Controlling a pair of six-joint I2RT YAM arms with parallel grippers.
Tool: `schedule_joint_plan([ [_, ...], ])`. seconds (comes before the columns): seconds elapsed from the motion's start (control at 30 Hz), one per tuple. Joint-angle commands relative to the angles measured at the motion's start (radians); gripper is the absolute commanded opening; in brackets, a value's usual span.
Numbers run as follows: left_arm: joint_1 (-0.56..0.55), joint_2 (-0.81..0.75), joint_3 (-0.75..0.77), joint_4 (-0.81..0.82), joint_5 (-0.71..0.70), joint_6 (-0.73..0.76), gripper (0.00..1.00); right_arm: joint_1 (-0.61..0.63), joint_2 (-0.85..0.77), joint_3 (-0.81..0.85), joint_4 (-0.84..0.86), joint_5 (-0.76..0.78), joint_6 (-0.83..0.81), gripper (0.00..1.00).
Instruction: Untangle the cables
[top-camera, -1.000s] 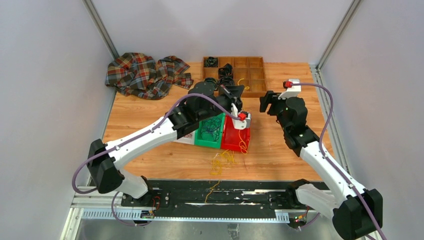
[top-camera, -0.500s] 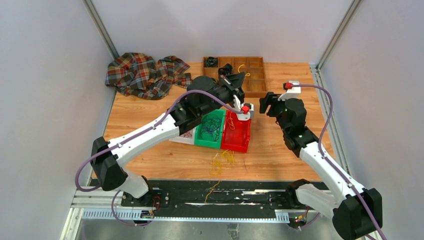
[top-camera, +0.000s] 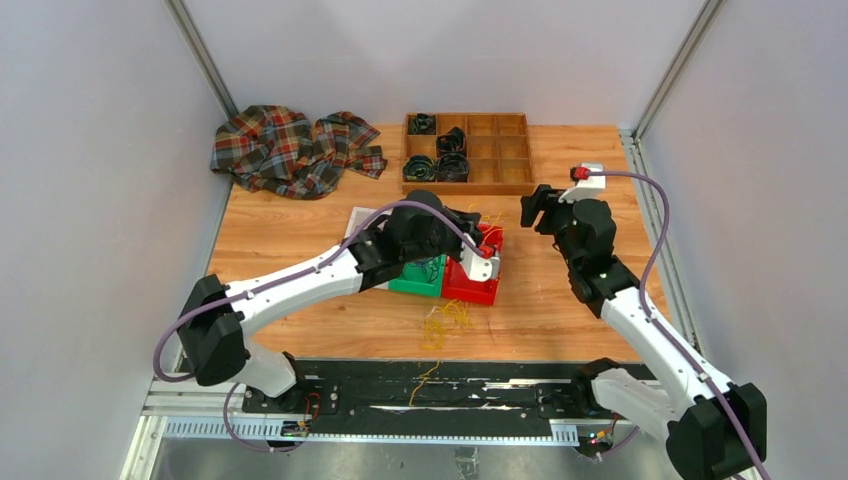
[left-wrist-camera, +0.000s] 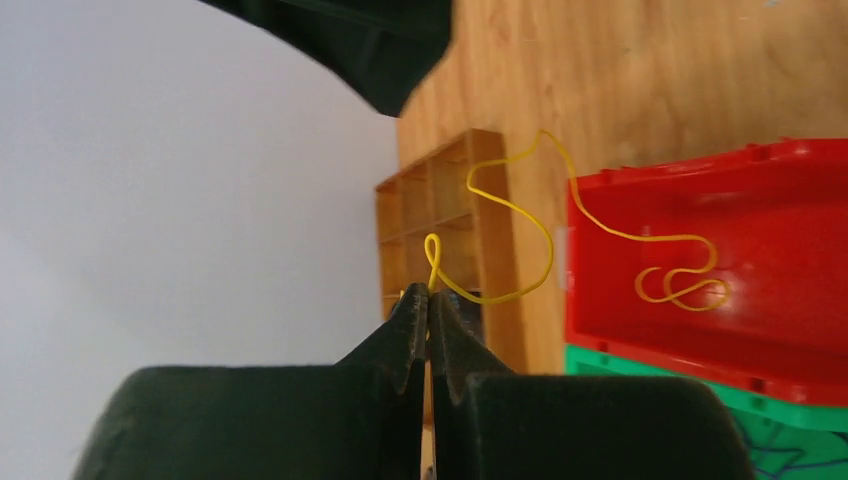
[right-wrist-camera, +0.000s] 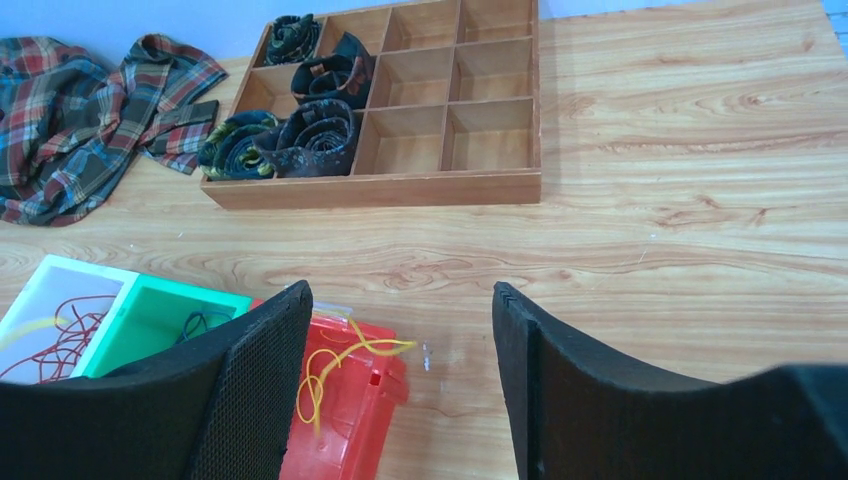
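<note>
My left gripper (left-wrist-camera: 430, 300) is shut on one end of a thin yellow cable (left-wrist-camera: 512, 208). The cable loops away and trails down into the red bin (left-wrist-camera: 770, 330), where its far end lies coiled. From above, the left gripper (top-camera: 484, 230) hovers over the red bin (top-camera: 478, 288), next to the green bin (top-camera: 418, 278). In the right wrist view the green bin (right-wrist-camera: 160, 315) holds dark cables (right-wrist-camera: 203, 322) and a white bin (right-wrist-camera: 45, 290) holds red cables (right-wrist-camera: 62, 338). My right gripper (right-wrist-camera: 400, 330) stands open and empty above bare table, right of the red bin (right-wrist-camera: 365, 410).
A wooden compartment tray (top-camera: 502, 152) with black coiled bands (top-camera: 440, 162) sits at the back. A plaid cloth (top-camera: 285, 150) lies at the back left. Loose yellow cables (top-camera: 442, 320) lie on the table in front of the bins, and one (top-camera: 425, 378) hangs over the front rail.
My left gripper has come down lower above the red bin, bringing the yellow cable with it. The right arm has barely moved.
</note>
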Motion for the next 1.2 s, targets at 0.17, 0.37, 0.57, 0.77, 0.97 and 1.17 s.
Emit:
schedule_joint_plan([
  [0.17,-0.018,0.077,0.013,-0.206,0.033,-0.171,0.00,-0.038,-0.035,-0.022,-0.002,0.028,0.018,0.66],
  [0.37,-0.018,-0.005,-0.055,-0.273,0.050,-0.159,0.00,-0.047,0.033,-0.014,-0.023,-0.003,0.045,0.64],
  [0.57,-0.017,-0.124,-0.115,-0.293,-0.022,-0.152,0.00,-0.048,0.111,-0.017,-0.022,-0.046,0.081,0.60],
  [0.77,-0.018,-0.200,-0.177,-0.295,0.005,-0.138,0.00,-0.048,0.151,-0.019,-0.013,-0.073,0.107,0.59],
  [0.97,-0.018,-0.088,-0.099,-0.301,-0.011,-0.168,0.01,-0.047,0.186,-0.019,-0.012,-0.134,0.119,0.45],
  [1.17,-0.018,0.057,0.002,-0.281,-0.036,-0.164,0.01,-0.046,0.187,-0.066,0.042,-0.153,0.147,0.16],
])
